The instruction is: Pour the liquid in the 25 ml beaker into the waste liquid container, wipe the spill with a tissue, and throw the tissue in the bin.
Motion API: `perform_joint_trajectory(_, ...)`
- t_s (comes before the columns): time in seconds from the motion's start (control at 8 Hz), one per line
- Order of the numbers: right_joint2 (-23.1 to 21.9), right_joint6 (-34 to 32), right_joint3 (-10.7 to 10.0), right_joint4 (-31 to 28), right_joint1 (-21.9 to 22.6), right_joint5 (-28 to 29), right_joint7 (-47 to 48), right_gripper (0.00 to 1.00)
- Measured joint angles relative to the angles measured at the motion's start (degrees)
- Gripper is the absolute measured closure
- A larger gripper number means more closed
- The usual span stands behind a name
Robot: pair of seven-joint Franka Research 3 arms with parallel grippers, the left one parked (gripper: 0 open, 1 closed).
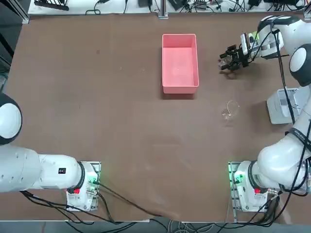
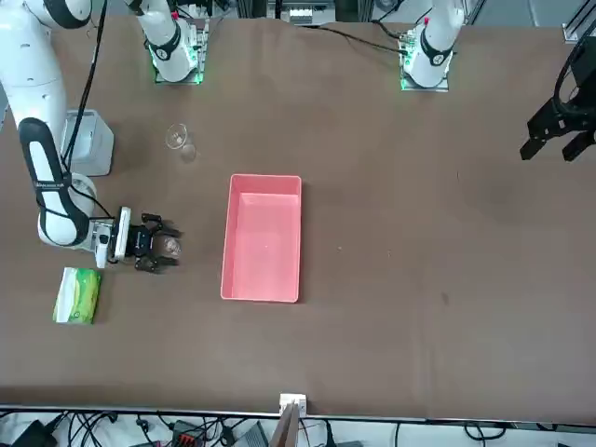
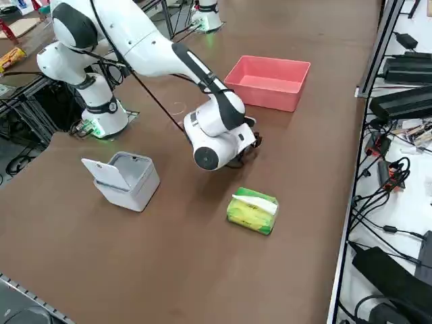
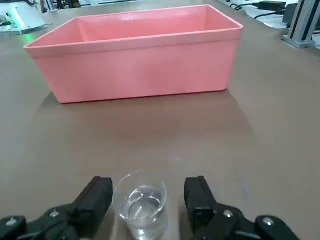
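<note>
My right hand (image 4: 148,200) sits low over the brown tabletop (image 1: 97,111), tilted down toward it and pointed at the long side of the waste liquid container (image 4: 135,60). My fingers (image 4: 97,197) stand apart, one on each side of the 25 ml beaker (image 4: 141,206). The wrist view shows a sliver of tabletop between the glass and each pad, so I am not gripping it. The little beaker stands upright on the tabletop between my fingers, with clear liquid in its lower part.

From overhead, my hand (image 1: 232,59) is out to the side of the pink container (image 1: 180,63), well apart from it. The container rests on the tabletop and looks bare inside. A larger clear beaker (image 1: 230,109) stands alone nearer my base, well apart from my hand. The bin (image 3: 127,179) stands with its lid tipped open well in from the edge of the tabletop on my side. The green tissue pack (image 3: 253,210), with a white tuft on top, lies on the tabletop near my wrist.
</note>
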Motion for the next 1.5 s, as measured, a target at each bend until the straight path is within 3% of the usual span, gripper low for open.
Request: perform_joint_trajectory(1.5,0.8,0.4,-0.1,0.0,0.0,0.0,-0.3,0.19)
